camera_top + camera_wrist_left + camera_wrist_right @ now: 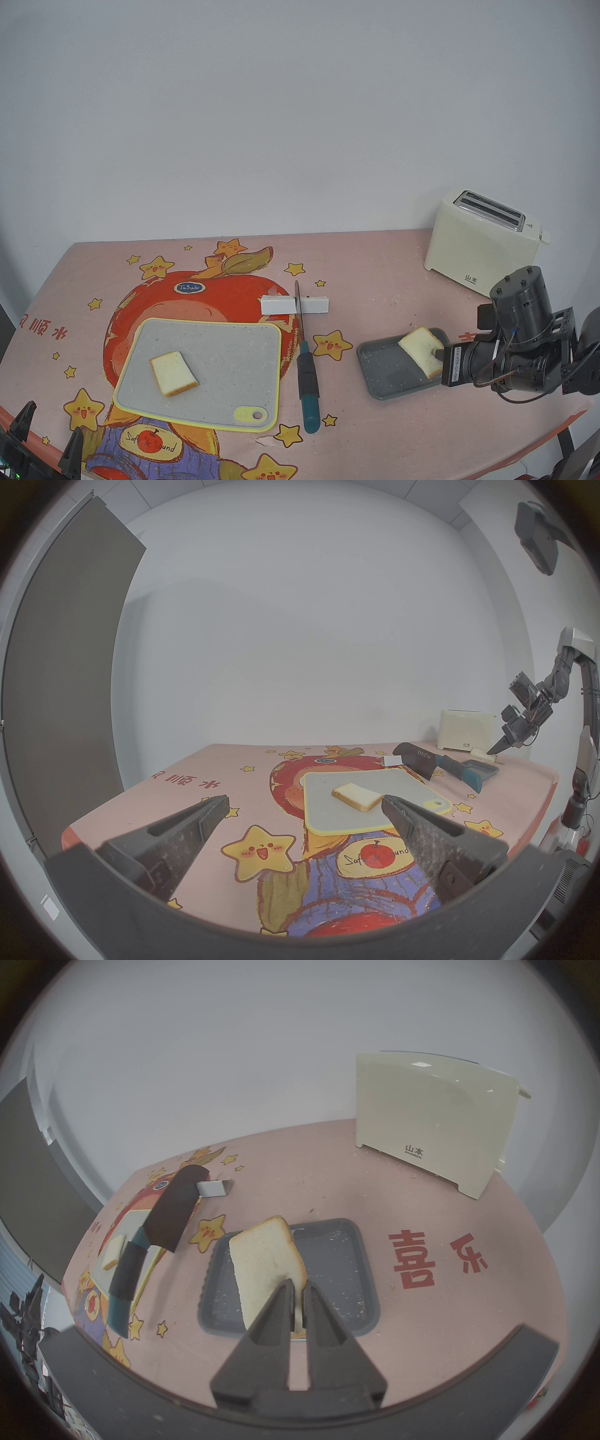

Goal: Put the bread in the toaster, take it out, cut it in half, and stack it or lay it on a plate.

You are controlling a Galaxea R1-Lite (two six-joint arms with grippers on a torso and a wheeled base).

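Note:
My right gripper [439,354] [299,1290] is shut on the edge of a bread slice [422,349] [265,1266], which stands tilted over the grey plate [390,372] [340,1266] at the right front of the table. A second bread slice [173,373] [357,796] lies flat on the grey cutting board [225,350] [325,805]. The cream toaster [481,240] [431,1116] stands at the back right, its slots showing nothing inside. A knife [306,369] with a teal handle lies between board and plate. My left gripper [300,830] hangs open at the table's front left.
A small white knife rest [294,304] sits behind the cutting board under the blade. The table edge runs close to the plate's right front. Open tablecloth lies between the plate and the toaster.

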